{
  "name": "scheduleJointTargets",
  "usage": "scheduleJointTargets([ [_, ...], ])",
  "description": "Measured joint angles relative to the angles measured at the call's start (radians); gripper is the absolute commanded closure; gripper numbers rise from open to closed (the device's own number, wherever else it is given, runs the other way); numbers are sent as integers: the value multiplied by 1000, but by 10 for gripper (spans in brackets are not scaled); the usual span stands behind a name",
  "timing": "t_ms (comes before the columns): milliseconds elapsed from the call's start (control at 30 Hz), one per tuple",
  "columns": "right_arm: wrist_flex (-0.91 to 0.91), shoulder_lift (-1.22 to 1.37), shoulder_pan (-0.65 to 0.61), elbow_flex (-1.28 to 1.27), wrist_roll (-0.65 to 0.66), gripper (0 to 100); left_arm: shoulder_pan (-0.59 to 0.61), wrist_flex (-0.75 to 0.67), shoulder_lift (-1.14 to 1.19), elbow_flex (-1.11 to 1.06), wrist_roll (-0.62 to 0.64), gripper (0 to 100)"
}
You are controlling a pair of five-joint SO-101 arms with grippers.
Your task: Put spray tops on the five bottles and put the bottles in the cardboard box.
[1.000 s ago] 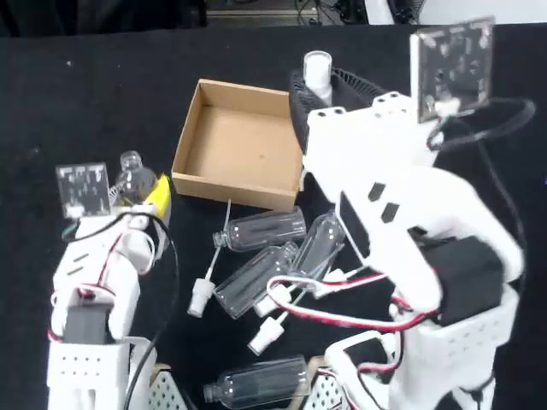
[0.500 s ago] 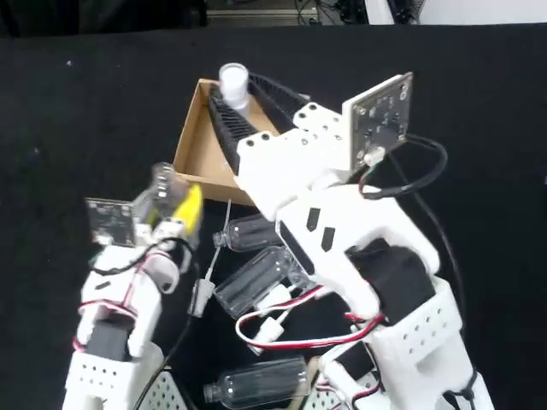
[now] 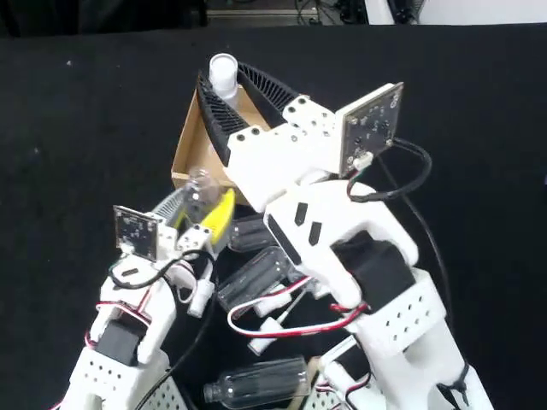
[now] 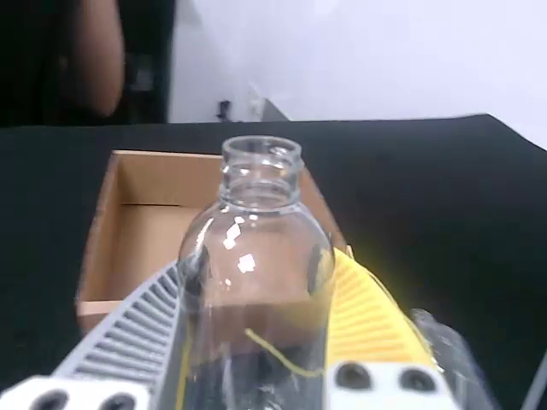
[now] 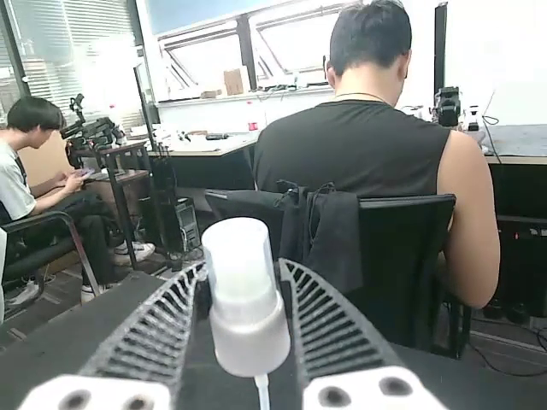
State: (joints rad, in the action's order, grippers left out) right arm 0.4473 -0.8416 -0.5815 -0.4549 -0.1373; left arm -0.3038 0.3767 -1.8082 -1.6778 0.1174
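Observation:
My left gripper (image 3: pixel 202 207) (image 4: pixel 256 295) is shut on a clear, uncapped bottle (image 3: pixel 198 190) (image 4: pixel 256 282), held upright just in front of the cardboard box (image 3: pixel 190 145) (image 4: pixel 128 205). My right gripper (image 3: pixel 229 96) (image 5: pixel 244 320) is shut on a white spray top (image 3: pixel 223 72) (image 5: pixel 245 299), held upright above the box's far part, with its thin tube pointing down. Three clear bottles (image 3: pixel 256 275) and loose spray tops (image 3: pixel 272 325) lie on the black table between the arms. Another uncapped bottle (image 3: pixel 256 381) lies at the front edge.
The black table (image 3: pixel 85 111) stretches wide to the left and right of the box. The right arm's white body (image 3: pixel 342 248) covers the table's middle and part of the box.
The right arm swung left, carrying the spray top from beside the box's right corner to above the box. The left arm carried its bottle rightward and toward the box's front wall.

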Motion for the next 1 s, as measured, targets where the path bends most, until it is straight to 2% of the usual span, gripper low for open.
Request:
scheduleJointTargets([
  [833, 68, -103, -2, -21, -2, 988, -32, 0, 0, 0, 0, 967],
  [1000, 68, -117, -94, -37, -2, 988, -32, 0, 0, 0, 0, 967],
])
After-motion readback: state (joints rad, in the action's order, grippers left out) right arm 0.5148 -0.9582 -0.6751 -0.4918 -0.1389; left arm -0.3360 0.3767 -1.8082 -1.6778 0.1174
